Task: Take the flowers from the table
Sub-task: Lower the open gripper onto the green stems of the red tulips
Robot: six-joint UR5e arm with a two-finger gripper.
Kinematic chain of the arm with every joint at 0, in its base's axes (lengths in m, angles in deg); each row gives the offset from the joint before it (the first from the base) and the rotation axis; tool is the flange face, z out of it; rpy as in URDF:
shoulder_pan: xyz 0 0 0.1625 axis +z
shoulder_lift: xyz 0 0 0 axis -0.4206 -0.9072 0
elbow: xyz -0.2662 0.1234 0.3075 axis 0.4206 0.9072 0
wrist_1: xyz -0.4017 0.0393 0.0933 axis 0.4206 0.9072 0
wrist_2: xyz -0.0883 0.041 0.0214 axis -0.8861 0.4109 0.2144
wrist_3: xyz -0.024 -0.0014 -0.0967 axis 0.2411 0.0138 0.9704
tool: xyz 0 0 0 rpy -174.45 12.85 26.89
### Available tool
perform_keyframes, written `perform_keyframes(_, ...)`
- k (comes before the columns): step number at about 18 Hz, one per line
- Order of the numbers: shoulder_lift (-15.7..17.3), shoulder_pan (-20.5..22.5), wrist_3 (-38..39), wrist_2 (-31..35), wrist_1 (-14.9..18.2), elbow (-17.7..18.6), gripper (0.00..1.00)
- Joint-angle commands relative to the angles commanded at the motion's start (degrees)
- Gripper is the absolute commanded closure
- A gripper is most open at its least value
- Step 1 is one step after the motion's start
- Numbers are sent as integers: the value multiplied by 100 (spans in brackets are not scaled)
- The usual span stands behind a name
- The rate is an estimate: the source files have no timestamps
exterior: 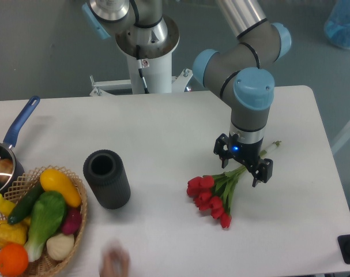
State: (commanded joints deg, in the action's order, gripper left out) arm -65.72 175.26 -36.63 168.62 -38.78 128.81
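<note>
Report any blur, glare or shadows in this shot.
Camera view: even, soft lighting on the white table, without harsh glare; the black cylinder and flowers cast only faint shadows; a blurred pinkish smear near the bottom edge cannot be identified; the gripper looks sharp, with a small blue light.

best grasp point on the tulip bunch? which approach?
Probably the flowers by the pale stems, between leaves and stem ends, from straight above. They lie flat on the table, heads lower left; stems are the narrowest part. The gripper hangs over them, jaws apart.
</note>
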Motion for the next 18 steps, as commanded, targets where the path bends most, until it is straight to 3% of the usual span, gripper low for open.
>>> perform_keyframes(6, 18, 18, 35, -17, -17, 123, 0)
perform_keyframes(13, 79, 229, -44, -316, -193, 720, 0)
perform_keyframes(18, 62, 211, -26, -263, -193, 862, 0)
